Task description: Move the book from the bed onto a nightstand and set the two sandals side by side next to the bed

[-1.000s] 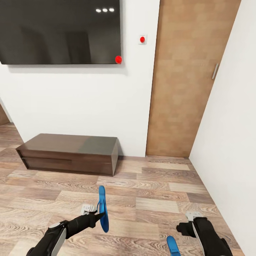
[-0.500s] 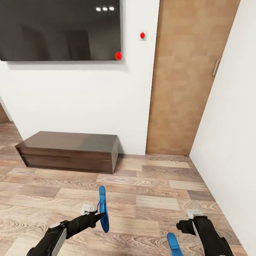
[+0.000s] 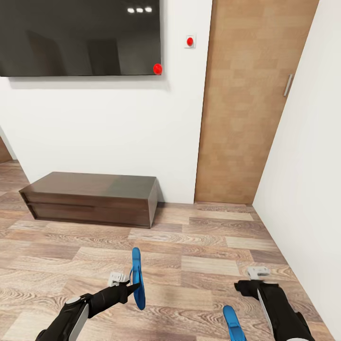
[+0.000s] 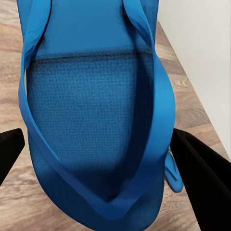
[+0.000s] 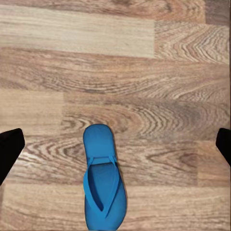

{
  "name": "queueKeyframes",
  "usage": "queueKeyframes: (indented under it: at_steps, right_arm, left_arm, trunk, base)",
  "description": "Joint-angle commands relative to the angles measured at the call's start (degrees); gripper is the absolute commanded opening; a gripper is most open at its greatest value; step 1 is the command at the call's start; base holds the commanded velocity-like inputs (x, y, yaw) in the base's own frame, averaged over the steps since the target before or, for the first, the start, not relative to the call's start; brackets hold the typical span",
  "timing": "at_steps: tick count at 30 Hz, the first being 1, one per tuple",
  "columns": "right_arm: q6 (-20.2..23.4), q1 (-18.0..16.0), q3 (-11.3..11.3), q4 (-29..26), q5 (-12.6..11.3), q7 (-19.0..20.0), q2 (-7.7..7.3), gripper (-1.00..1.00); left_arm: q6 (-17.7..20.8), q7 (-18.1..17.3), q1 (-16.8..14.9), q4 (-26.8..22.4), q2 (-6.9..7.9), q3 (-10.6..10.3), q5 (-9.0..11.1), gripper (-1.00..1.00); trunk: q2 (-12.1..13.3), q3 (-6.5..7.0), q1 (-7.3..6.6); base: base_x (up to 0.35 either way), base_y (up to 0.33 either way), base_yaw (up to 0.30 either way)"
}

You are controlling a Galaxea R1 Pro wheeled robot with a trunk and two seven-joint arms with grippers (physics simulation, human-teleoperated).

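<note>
Meanwhile, the robot's left gripper (image 3: 129, 282) pinches one bright blue flat sandal (image 3: 137, 278) on edge above the brown wood-plank floor (image 3: 199, 246), its fingers (image 4: 202, 168) pressed against the sole's sides, while the second blue sandal (image 5: 103, 185) lies flat on the planks just under the right gripper (image 3: 255, 277), whose black fingers (image 5: 9, 149) stand spread wide and grip nothing. Facing it are a white wall with a dark screen (image 3: 80, 38), a long low dark brown cabinet (image 3: 90, 199) and a wooden door (image 3: 246, 104). To do this step well, the right arm should probably drop straight over the lying sandal and close across its narrow width before any turn toward the bed
</note>
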Motion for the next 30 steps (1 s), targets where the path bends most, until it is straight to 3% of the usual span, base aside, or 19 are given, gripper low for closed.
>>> queueKeyframes:
  at_steps: [1, 5, 9, 30]
  right_arm:
    - [-2.71, -0.02, -0.19, 0.16, 0.55, 0.48, 0.05, 1.00]
    - [-11.83, -0.05, -0.24, 3.80, 0.43, 0.39, 0.08, 1.00]
    - [-15.19, -0.04, -0.25, 6.50, 0.44, 0.35, 0.08, 1.00]
    - [-16.42, -0.03, -0.74, 6.83, 0.44, 0.34, -0.22, 1.00]
  left_arm:
    - [0.59, -0.24, -0.03, -0.02, -0.01, 0.11, 0.39, -1.00]
    - [0.59, -0.24, -0.03, -0.02, -0.01, 0.11, 0.37, -1.00]
    - [0.59, -0.24, -0.03, -0.02, -0.01, 0.11, 0.36, -1.00]
    - [0.59, -0.24, -0.03, -0.02, -0.01, 0.11, 0.37, -1.00]
  trunk:
    - [-0.44, -0.24, 0.21]
    - [-2.04, -0.96, 1.09]
    - [-2.10, -1.84, 1.20]
    - [-2.38, -6.49, 1.74]
  base:
    - [0.000, 0.000, 0.000]
    - [0.000, 0.000, 0.000]
    - [0.000, 0.000, 0.000]
    - [0.000, 0.000, 0.000]
